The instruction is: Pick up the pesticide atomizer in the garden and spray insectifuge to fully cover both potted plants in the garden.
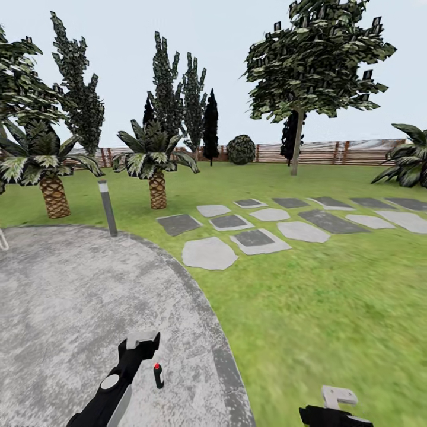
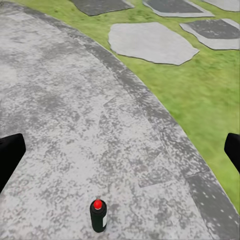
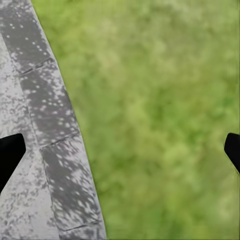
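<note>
Left wrist view: pesticide atomizer [image 2: 98, 216], small dark green bottle, whitish label, red cap, upright on grey stone patio [image 2: 60, 110]. Left gripper [image 2: 120, 150] fingers spread apart, empty; right gripper [image 3: 120, 150] likewise.

No readable text, brand, number or sign is seen; the whitish label on the pesticide atomizer [image 2: 98, 215] cannot be read.

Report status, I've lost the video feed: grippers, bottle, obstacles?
Left gripper open, empty; right gripper open over lawn edge. Pesticide atomizer upright on stone patio, ahead of left gripper. Nothing between them.
</note>
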{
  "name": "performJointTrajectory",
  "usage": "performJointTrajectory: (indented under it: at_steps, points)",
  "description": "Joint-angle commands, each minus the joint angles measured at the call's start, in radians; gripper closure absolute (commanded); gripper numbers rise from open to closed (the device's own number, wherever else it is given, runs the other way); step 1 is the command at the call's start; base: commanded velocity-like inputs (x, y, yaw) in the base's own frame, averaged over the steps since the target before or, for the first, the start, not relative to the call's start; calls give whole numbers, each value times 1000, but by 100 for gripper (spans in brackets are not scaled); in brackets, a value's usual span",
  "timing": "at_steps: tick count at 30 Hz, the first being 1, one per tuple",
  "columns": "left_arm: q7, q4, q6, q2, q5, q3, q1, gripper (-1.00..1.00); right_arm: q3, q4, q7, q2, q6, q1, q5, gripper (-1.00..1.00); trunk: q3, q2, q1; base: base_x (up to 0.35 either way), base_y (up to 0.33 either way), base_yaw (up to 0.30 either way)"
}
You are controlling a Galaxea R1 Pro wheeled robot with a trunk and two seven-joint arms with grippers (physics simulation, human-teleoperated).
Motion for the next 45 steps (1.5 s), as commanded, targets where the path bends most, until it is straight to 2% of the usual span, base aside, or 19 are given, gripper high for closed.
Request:
performJointTrajectory:
  at_steps: [1,14,29,45]
  points:
    - [0,1,-3,-1,9,0,-1,-100,0,-1,1,0,4,0,1,-100,-2,0,0,224,-235,245]
    - [0,1,-3,-2,12,0,-1,-100,1,-1,1,0,4,0,1,-100,-12,0,0,60,-261,167]
    - [-1,-1,-4,-1,13,2,-1,-100,0,-2,0,0,4,0,2,-100,-16,0,0,0,-31,25]
    - [-1,1,-4,1,13,3,-1,-100,1,-2,1,0,4,0,2,-100,-87,-112,62,0,0,115]
